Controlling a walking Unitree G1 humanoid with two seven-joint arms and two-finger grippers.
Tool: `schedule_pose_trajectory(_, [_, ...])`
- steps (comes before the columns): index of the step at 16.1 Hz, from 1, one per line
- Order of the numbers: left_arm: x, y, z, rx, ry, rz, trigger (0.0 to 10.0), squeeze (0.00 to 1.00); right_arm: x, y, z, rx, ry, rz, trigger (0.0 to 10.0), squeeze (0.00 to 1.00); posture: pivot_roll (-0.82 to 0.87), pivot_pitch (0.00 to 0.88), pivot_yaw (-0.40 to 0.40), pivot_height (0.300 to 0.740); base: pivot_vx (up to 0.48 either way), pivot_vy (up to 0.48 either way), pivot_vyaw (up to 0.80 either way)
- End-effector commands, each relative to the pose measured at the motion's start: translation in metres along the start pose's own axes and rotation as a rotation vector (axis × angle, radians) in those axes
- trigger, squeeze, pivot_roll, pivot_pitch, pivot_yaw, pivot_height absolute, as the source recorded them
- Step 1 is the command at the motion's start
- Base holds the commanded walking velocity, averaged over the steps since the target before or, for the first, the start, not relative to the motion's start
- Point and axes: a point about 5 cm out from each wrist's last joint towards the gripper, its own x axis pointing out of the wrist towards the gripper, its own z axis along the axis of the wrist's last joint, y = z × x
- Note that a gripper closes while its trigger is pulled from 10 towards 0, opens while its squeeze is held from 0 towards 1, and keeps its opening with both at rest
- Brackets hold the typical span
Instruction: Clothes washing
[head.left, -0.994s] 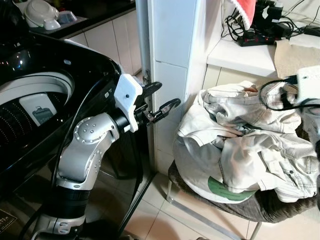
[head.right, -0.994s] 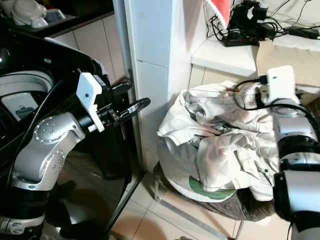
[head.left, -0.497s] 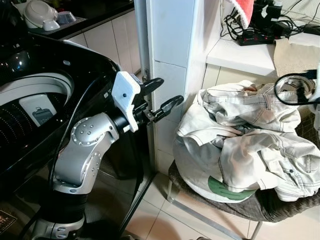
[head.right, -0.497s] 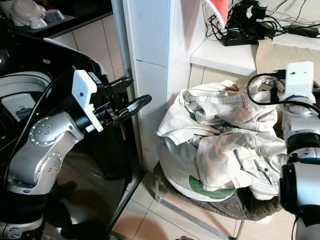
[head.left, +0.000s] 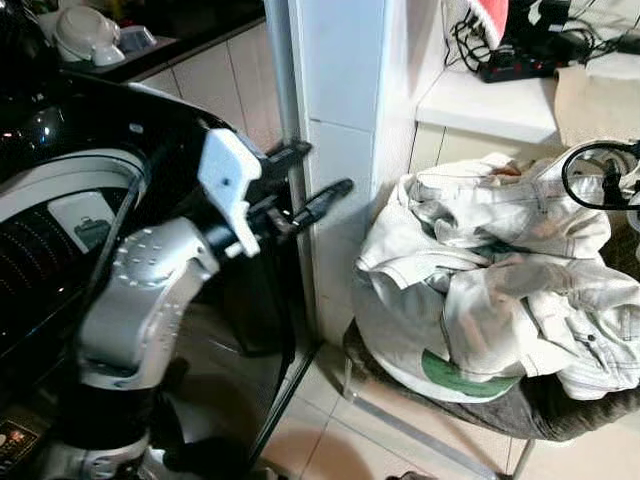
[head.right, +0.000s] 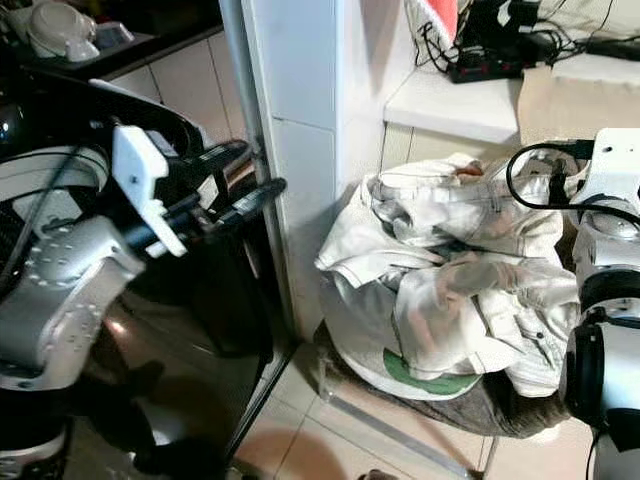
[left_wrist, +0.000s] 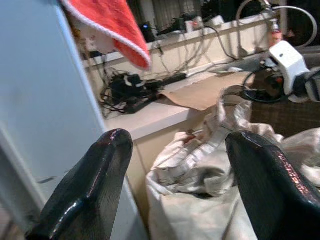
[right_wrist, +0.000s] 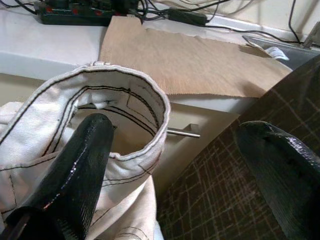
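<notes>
Clothes (head.left: 500, 290): heap of pale off-white denim-like garments with dark stitching, piled on a chair (head.left: 540, 410) with a brown checked seat; a white item with a green patch (head.left: 455, 372) lies at the bottom front of the heap. The chair stands just beside a white tiled pillar (head.left: 345, 150), on a beige tiled floor (head.left: 330, 440).

Washing machine (head.left: 70, 200): black glossy top-loader on the robot's left, on the far side of the pillar from the chair; ribbed drum (head.left: 30, 290) visible.

Left gripper (head.left: 305, 185): raised in front of the pillar, between machine and heap, pointing toward the clothes; fingers (left_wrist: 95, 185) spread apart, nothing between them.

Right gripper (right_wrist: 175, 175): over the right edge of the heap, fingers wide apart, holding nothing; one finger (right_wrist: 75, 175) lies against a rolled cuff or hem (right_wrist: 120, 115) of the garment, the other over the checked seat fabric.

Tabletop (head.left: 480, 100): white ledge behind the chair, carrying a black power strip (head.left: 510, 65) with tangled cables and a sheet of brown paper (right_wrist: 185, 60). A red cloth (left_wrist: 112, 27) with white edging hangs above.

Dishes (head.left: 90, 35): white crockery on a dark counter behind the machine.
</notes>
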Motion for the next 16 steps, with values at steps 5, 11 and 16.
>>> schedule_pose_trajectory(5, [-0.016,0.01,0.012,0.045,0.004,0.059,10.0,0.0,0.002,0.001,0.012,-0.038,-0.04,0.025,10.0,0.0,0.1,0.15,0.078,0.74,0.0,0.0,0.0])
schedule_pose_trajectory(11, [-0.023,0.008,0.018,0.04,-0.004,0.081,10.0,0.0,0.004,-0.006,0.034,-0.036,-0.107,-0.025,10.0,0.0,0.11,0.203,0.056,0.74,0.0,0.0,0.0])
schedule_pose_trajectory(16, [-0.024,0.004,0.022,0.039,-0.012,0.077,10.0,0.0,0.004,-0.011,0.029,0.062,-0.061,-0.065,10.0,0.0,0.12,0.213,0.056,0.74,0.0,0.0,0.0])
